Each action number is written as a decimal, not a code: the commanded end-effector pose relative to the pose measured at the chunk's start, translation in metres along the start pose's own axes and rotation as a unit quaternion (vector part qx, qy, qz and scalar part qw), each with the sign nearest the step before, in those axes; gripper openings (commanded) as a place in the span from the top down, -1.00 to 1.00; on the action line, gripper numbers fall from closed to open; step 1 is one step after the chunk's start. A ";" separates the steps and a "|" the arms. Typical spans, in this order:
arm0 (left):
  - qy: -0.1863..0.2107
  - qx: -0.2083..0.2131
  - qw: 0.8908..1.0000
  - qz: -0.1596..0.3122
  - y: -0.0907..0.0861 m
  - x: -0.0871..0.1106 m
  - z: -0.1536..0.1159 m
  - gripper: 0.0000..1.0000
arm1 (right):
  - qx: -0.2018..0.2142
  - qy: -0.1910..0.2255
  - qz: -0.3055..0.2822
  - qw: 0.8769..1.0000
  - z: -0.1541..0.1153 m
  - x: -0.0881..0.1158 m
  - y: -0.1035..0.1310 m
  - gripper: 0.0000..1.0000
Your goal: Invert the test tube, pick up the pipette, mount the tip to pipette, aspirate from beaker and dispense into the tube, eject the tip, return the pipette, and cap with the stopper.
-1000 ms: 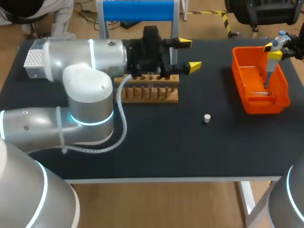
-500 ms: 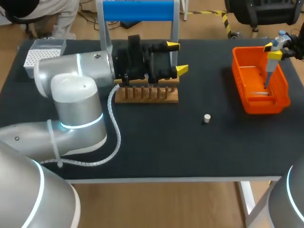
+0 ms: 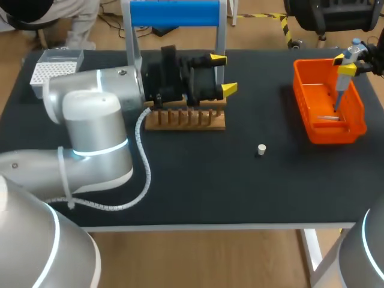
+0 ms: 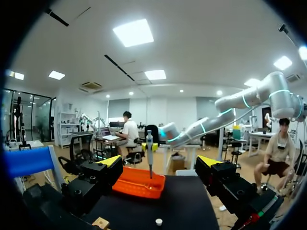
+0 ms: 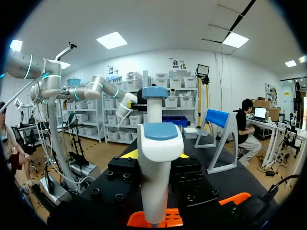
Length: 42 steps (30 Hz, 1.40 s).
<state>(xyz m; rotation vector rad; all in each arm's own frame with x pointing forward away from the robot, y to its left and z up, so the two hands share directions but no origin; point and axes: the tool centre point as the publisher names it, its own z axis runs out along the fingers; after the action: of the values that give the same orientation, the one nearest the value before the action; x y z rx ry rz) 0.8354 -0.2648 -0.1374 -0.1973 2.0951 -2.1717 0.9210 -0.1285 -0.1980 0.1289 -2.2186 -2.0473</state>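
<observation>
The white tip box (image 3: 51, 67) sits at the counter's (image 3: 198, 186) far left corner. The left gripper (image 3: 223, 74) hangs wide and empty high above the wooden rack (image 3: 186, 119); I cannot make out a tube there. The small stopper (image 3: 261, 149) lies alone, probably light and apt to roll, best pinched across its sides. Over the orange bin (image 3: 359, 117), the right gripper (image 3: 344, 64) clamps the pipette (image 3: 339, 87) by its upper body. It looks like light, stiff, smooth plastic, so a firm hold below the head, plunger free, seems right.
</observation>
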 end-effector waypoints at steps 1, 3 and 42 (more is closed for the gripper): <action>-0.002 -0.037 0.999 0.000 -0.009 0.001 0.001 -1.00 | 0.002 0.001 0.000 1.000 -0.001 0.000 0.001 1.00; -0.003 -0.043 0.999 -0.001 -0.009 0.003 0.001 -1.00 | 0.002 0.001 0.000 1.000 -0.001 0.000 0.001 1.00; -0.002 -0.066 0.998 -0.007 -0.007 0.005 0.005 -1.00 | -0.011 -0.015 -0.028 0.999 0.015 0.028 0.055 1.00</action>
<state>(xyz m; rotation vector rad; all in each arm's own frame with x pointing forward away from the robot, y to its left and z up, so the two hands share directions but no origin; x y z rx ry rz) 0.8308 -0.2692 -0.1305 -0.2256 2.2423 -2.0413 0.9088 -0.1243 -0.1562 0.2050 -2.1728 -2.1245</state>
